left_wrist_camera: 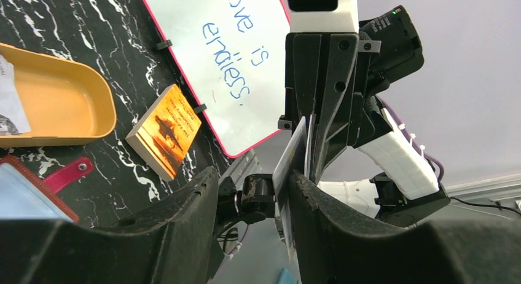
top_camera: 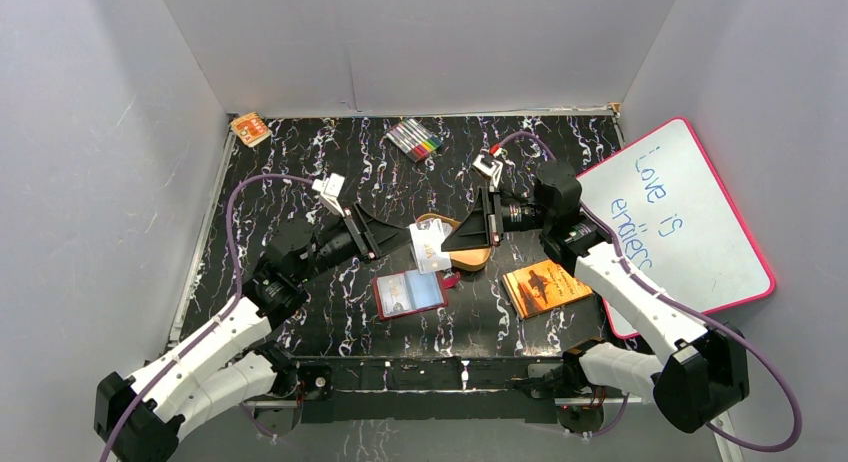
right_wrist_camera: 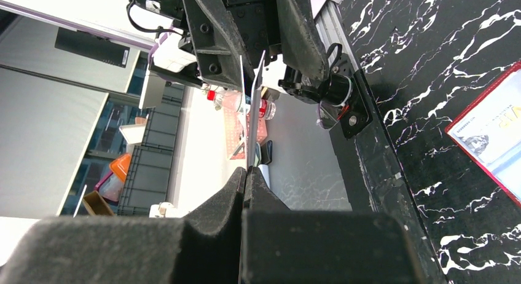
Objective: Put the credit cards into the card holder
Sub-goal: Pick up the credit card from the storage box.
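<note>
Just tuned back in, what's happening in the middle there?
It looks like a handover in mid-air. The right gripper is shut on credit cards near the orange tray. The left gripper has its jaws either side of the same cards, not yet closed. The red card holder lies open on the table.

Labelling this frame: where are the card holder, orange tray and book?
card holder [top_camera: 408, 294], top view, its open pale-blue sleeve.
orange tray [left_wrist_camera: 64, 102], left wrist view, its bare inner floor.
book [top_camera: 545, 287], top view, middle of its cover.

One wallet [top_camera: 408, 293], one tray [left_wrist_camera: 61, 102], one book [left_wrist_camera: 164, 130], one whiteboard [left_wrist_camera: 227, 56], several cards, one marker bundle [top_camera: 416, 139].
</note>
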Available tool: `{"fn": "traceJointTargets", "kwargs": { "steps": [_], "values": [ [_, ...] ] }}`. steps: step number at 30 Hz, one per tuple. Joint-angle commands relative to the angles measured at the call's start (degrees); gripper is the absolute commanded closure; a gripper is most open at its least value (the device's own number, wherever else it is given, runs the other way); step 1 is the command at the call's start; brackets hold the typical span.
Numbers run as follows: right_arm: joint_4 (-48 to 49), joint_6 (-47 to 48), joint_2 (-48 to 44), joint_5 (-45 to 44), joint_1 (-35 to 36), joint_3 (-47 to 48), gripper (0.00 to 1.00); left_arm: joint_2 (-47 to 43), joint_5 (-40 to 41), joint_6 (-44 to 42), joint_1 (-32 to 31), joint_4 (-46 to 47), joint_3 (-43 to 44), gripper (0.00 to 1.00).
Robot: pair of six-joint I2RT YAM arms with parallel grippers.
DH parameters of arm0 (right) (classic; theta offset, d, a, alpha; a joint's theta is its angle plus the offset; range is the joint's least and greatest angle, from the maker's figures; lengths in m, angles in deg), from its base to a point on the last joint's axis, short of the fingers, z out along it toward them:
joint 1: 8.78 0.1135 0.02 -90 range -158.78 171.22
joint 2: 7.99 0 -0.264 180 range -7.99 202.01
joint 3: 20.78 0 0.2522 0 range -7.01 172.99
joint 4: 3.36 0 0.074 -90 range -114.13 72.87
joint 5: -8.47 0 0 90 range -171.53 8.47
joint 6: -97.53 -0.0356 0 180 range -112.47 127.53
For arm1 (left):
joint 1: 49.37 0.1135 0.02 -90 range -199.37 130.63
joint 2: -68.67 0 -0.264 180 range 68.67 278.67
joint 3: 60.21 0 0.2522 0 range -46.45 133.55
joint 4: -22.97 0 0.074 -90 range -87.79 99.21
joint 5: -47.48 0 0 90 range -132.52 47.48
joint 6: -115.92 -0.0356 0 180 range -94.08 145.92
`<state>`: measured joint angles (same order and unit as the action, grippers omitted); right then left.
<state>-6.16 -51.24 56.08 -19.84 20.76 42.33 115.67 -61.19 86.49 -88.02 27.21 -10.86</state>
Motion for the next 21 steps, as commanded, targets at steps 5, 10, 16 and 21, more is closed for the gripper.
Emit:
{"fn": "traceJointTargets", "kwargs": {
  "steps": [5, 10, 16, 21],
  "values": [
    [7.8, -2.8, -0.1, -0.7, 1.9, 1.4, 1.0, 1.6, -5.9, 2.4, 0.4, 8.4, -1.4, 0.68],
    [7.9, -2.9, -0.6, -1.9, 1.9, 0.1, 1.0, 0.4, -5.6, 3.0, 0.4, 9.2, -2.2, 0.95],
    [8.1, -3.4, -0.5, -3.5, 1.9, -1.8, 1.0, -1.9, -1.7, 2.2, 0.4, 4.4, -2.2, 1.0],
    [8.2, -3.4, -0.7, -4.9, 1.9, -3.4, 1.0, -4.9, 2.8, 2.3, 0.3, 1.4, -3.1, 1.0]
  ]
}}
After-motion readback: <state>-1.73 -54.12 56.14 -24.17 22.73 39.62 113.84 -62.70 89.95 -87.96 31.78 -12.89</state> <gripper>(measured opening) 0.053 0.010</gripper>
